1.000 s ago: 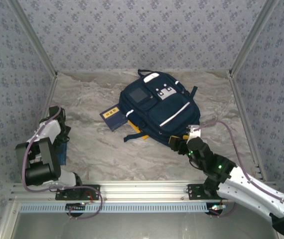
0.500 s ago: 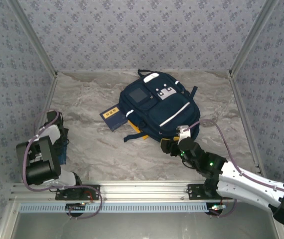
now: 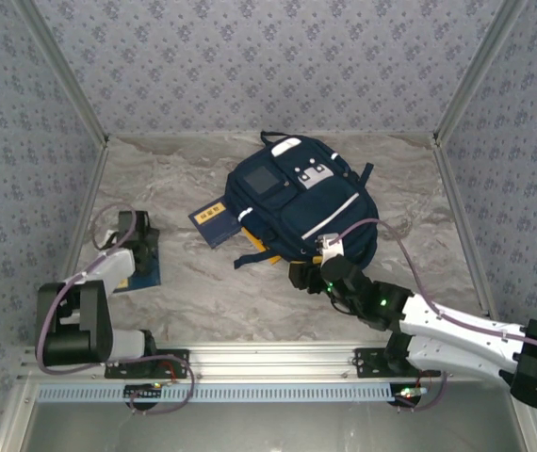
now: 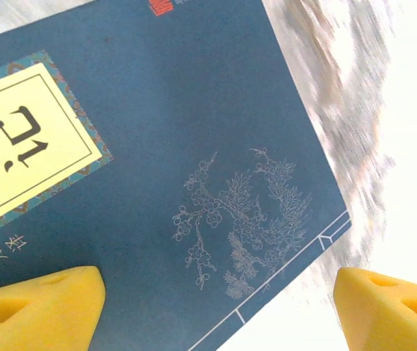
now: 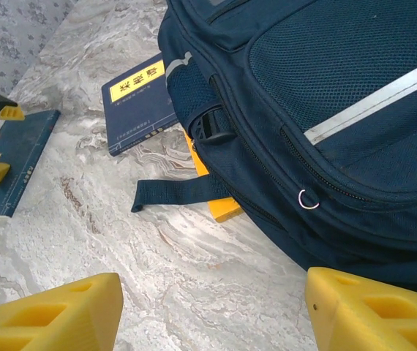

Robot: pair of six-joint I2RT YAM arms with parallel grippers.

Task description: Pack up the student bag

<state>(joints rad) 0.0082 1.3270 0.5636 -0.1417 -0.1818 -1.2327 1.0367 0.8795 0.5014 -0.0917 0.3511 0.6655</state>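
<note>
top external view: the student bag (image 3: 299,202) is seen lying flat on the marble-patterned table (image 3: 203,292), front side up, toward the far middle of the surface. it is a rounded pack of navy woven fabric, trimmed with a white stripe (image 5: 373,99) and fitted with a grey-white patch and a small square panel near its top. a mesh-textured pocket face is shown in the right wrist view, along with a black plastic buckle (image 5: 214,128) and a thin metal ring (image 5: 308,199) at a zip seam. a flat dark webbing strap (image 5: 179,191) is laid out on the table from the bag's near left side, and a yellow flat-edged object (image 5: 219,205) is tucked partly under the bag beside it.

a thin blue book with a yellow label (image 3: 214,221) is placed just beside the bag's left edge, touching or nearly touching it. a second blue book (image 4: 157,146), matte-covered with a fine line drawing of blossoms and a cream label panel, is laid well apart at the left of the table.

the left gripper (image 4: 212,311) is held spread wide above this second book, one yellow foam-like pad over the cover and the other past the book's edge; nothing is gripped. the right gripper (image 5: 212,314) is likewise spread wide and empty, poised over bare marble just beside the bag's near edge.
</note>
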